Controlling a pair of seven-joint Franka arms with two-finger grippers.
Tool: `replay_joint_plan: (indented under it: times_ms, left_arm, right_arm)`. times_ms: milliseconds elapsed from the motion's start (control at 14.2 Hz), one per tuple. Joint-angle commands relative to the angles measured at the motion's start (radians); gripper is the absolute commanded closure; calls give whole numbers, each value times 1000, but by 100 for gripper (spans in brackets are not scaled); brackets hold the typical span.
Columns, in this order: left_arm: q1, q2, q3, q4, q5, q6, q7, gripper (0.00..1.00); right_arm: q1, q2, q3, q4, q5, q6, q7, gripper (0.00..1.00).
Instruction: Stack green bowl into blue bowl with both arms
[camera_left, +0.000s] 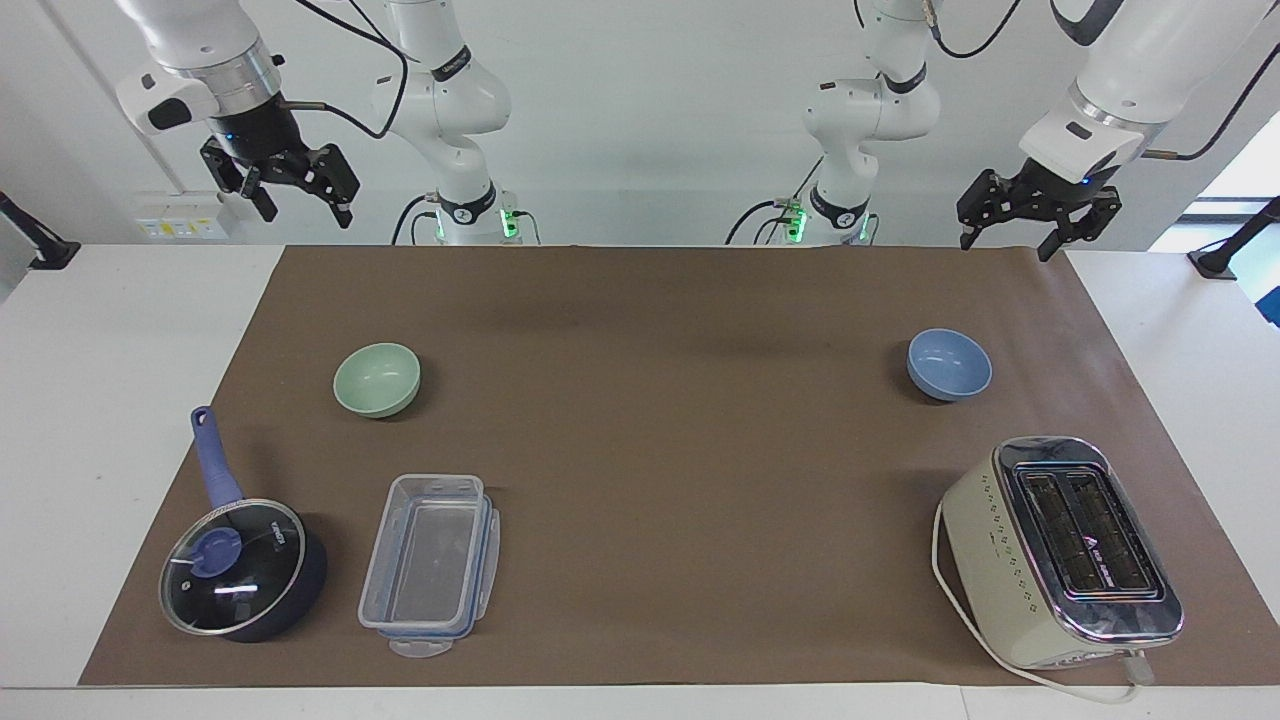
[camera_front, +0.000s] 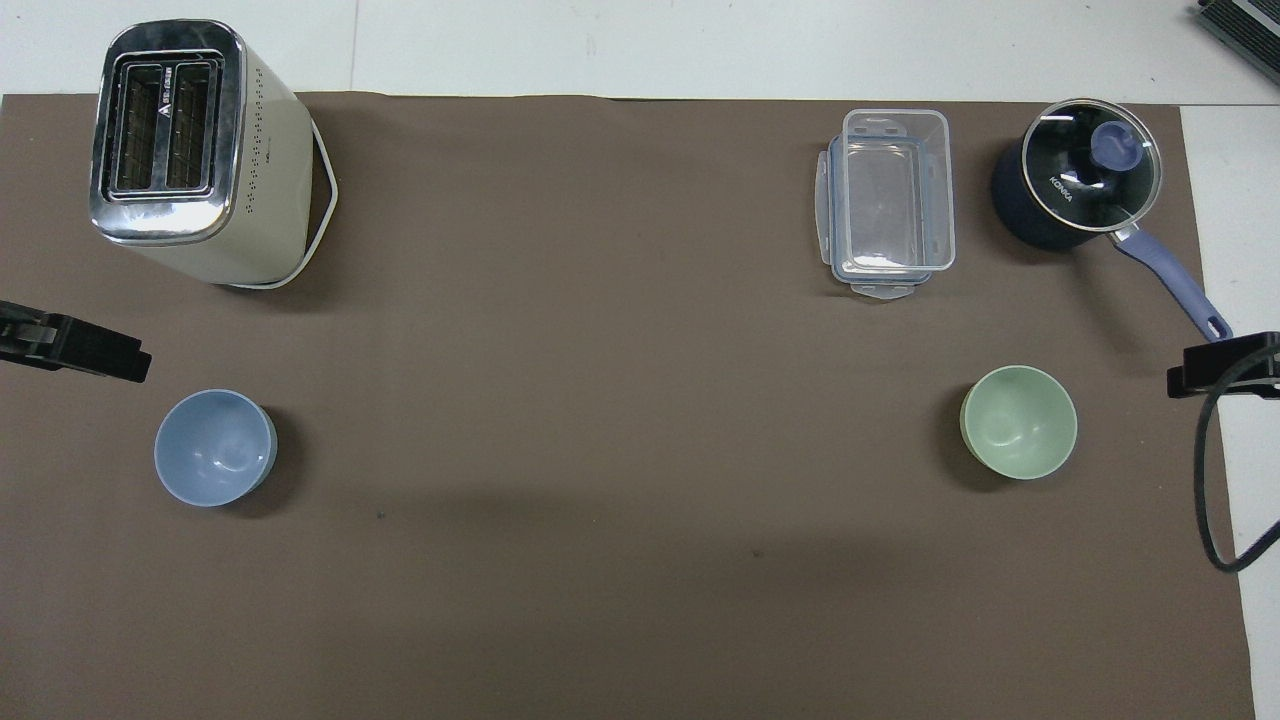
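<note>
Green bowl (camera_left: 377, 379) sitting upright on the brown mat (camera_left: 660, 420) toward the right arm's end, just nearer the robots than the saucepan (camera_left: 243, 568) and clear container (camera_left: 430, 552). Blue bowl (camera_left: 948, 364) way off toward the left arm's end, nearer the robots than the toaster (camera_left: 1060, 550). Left gripper (camera_left: 1010, 240) and right gripper (camera_left: 300, 208) both up high, fingers spread, nothing held.

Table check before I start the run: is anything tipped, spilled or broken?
Nothing stands out. The green bowl and blue bowl sit upright and empty, apart, at different ends of the table. The toaster, container and lidded saucepan look intact.
</note>
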Motion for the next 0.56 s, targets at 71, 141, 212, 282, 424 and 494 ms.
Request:
replay_joint_plan:
  times_ms: [71, 141, 212, 282, 424, 494]
  left_arm:
    - [5, -26, -3, -30, 9, 2, -5, 0]
    - [3, -26, -3, -30, 9, 2, -7, 0]
    - [2, -26, -3, -28, 9, 2, -9, 0]
    - [-1, -26, -3, -28, 9, 2, -5, 0]
    - [-8, -24, -5, -27, 9, 3, -9, 0]
    - [-8, -24, -5, -25, 9, 5, -9, 0]
  right_arm:
    - [-4, -11, 13, -3, 1, -8, -22, 0]
    - [-4, -11, 13, -4, -1, -6, -21, 0]
    - [-6, -11, 13, -4, -2, -5, -20, 0]
    - [-6, -11, 13, -4, -2, -5, -19, 0]
    - [-6, -14, 12, -7, -1, -5, -16, 0]
    - [-6, -14, 12, -10, -1, -5, -14, 0]
